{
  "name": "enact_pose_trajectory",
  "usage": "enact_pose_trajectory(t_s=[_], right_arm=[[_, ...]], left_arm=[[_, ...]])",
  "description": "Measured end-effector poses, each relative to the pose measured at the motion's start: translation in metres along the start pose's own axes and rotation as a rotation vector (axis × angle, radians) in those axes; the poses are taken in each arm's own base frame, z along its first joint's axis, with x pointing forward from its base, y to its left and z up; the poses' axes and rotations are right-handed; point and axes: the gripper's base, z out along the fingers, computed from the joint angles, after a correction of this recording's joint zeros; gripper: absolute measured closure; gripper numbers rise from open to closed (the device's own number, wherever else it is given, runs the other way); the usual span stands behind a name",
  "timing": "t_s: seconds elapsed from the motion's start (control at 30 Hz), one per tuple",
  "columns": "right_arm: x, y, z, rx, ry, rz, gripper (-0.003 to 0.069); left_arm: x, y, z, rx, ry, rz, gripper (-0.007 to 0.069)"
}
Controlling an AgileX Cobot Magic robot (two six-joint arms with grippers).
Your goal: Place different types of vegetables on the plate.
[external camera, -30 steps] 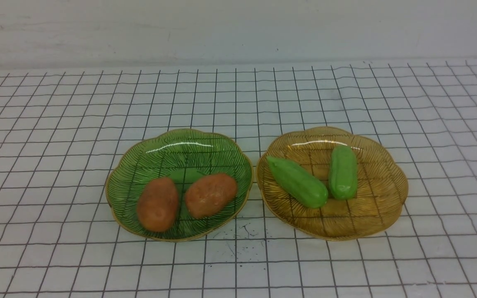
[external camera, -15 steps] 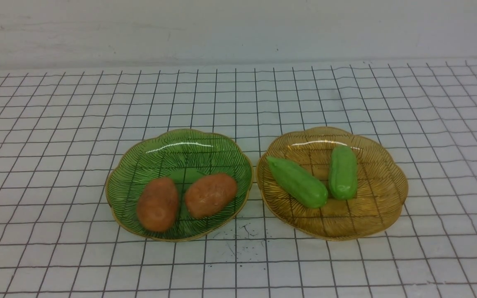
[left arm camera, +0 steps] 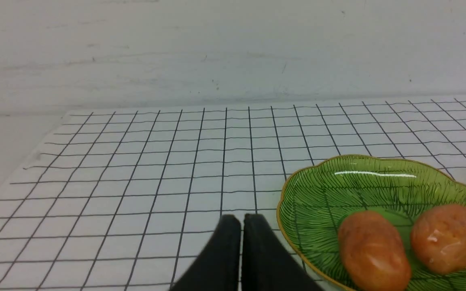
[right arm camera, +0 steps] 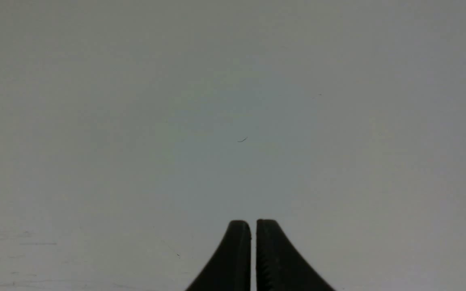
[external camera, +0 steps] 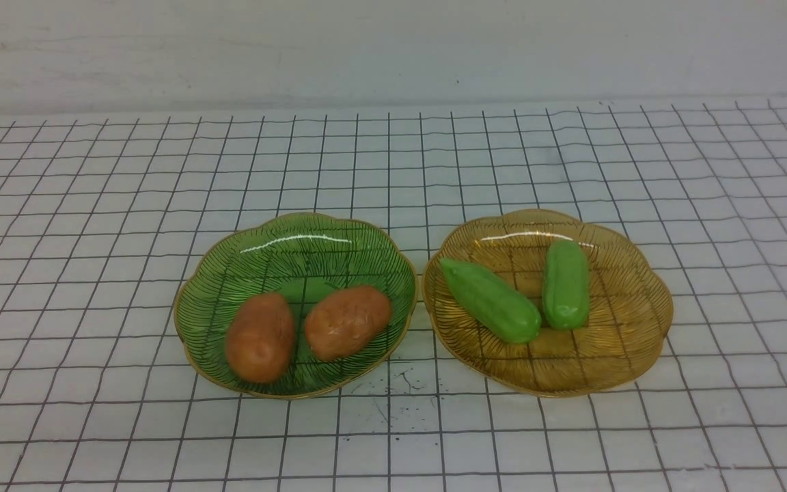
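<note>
Two orange-brown potatoes [external camera: 260, 337] [external camera: 348, 322] lie side by side in the green leaf-patterned plate [external camera: 298, 236]. Two bright green cucumbers [external camera: 491, 300] [external camera: 565, 283] lie in the amber plate [external camera: 629, 321] to its right. Neither gripper shows in the front view. In the left wrist view my left gripper [left arm camera: 241, 217] is shut and empty, beside the green plate's rim [left arm camera: 285, 194], with both potatoes [left arm camera: 372, 250] [left arm camera: 447, 237] in sight. In the right wrist view my right gripper [right arm camera: 253, 222] is shut, empty, and faces a plain grey surface.
The plates sit close together on a white cloth with a black grid [external camera: 393, 157]. A pale wall [external camera: 393, 48] rises behind the table. Small dark marks [external camera: 400, 389] dot the cloth in front of the gap between the plates.
A dark bit of the left arm showed at the far left edge of the front view half a second ago; it is gone now. The vegetables and plates have not moved.
</note>
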Motion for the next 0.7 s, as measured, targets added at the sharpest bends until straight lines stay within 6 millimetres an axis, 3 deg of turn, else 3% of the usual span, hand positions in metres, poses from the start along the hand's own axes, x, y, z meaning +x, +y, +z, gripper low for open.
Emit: enact_pose_trajectory(t_s=[0.27,0.4,0.7], right_arm=[[0.0,0.0,0.0,0.0,0.0,0.0,0.0645],[0.0,0.0,0.0,0.0,0.0,0.0,0.0646],[0.0,0.0,0.0,0.0,0.0,0.001,0.0646]], left_arm=[[0.039,-0.001,0.01,0.001,0.041,0.001,0.0632],[0.07,-0.002,0.015,0.005,0.095,-0.009,0.0632],[0.086,-0.003,0.014,0.01,0.213,0.007,0.0632]])
